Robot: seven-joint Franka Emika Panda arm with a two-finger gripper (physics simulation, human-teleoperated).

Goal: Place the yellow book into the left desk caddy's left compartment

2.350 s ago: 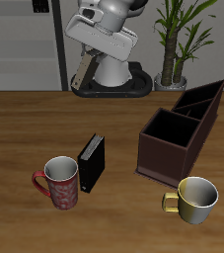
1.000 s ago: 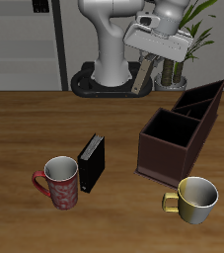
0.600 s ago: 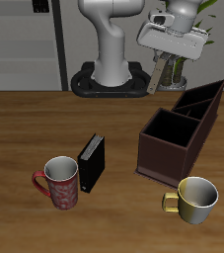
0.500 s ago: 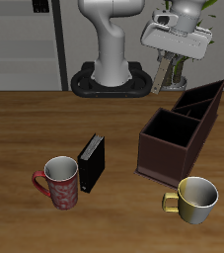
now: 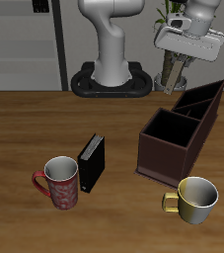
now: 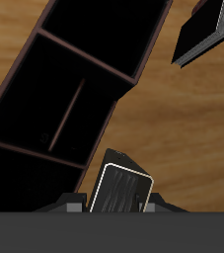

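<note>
On the table the caddy runs from the middle toward the back edge, one mug stands before it near the front edge, the black book stands upright beside the other mug, and the yellow book hangs in the gripper just left of the caddy's back end.

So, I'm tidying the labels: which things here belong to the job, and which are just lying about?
Job:
yellow book, held in the fingers
left desk caddy

Lying about:
black book
red mug
yellow mug
</note>
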